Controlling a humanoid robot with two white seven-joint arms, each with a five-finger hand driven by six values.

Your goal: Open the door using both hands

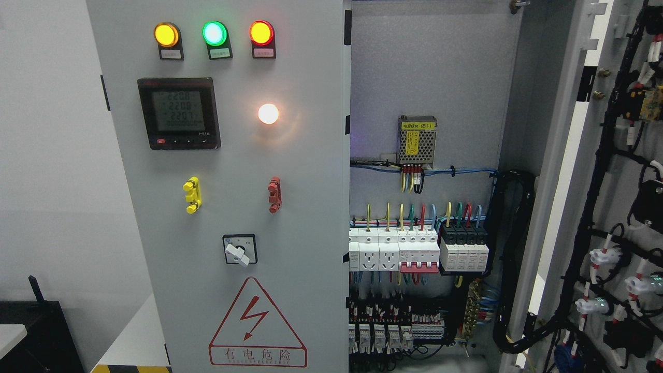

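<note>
Neither hand nor arm shows in the head view, so finger state cannot be told for left or right.

Right door (611, 171) stands swung wide, its inner face toward the camera, carrying black wiring looms and lamp backs. Left door (228, 186) is closed — flush at the centre seam, panel face forward.

On the left door: amber, green and red pilot lamps (214, 33) lit along the top, a digital meter (178, 113) below them, a white lamp, a yellow handle (192, 195) and a red handle (274, 194), a rotary switch (239, 250), and a red warning triangle at the bottom.

Judgement: one leaf done, the left one remaining. To do it well, bring a hand to the door's free edge at the seam, keep clear of the switch and handles, and pull along the hinge arc.

Cabinet interior (430, 77), seen through the open half: a mesh-cased power supply (417, 140) up top; below, a breaker row (414, 251) with coloured leads, then relays and terminal blocks.
</note>
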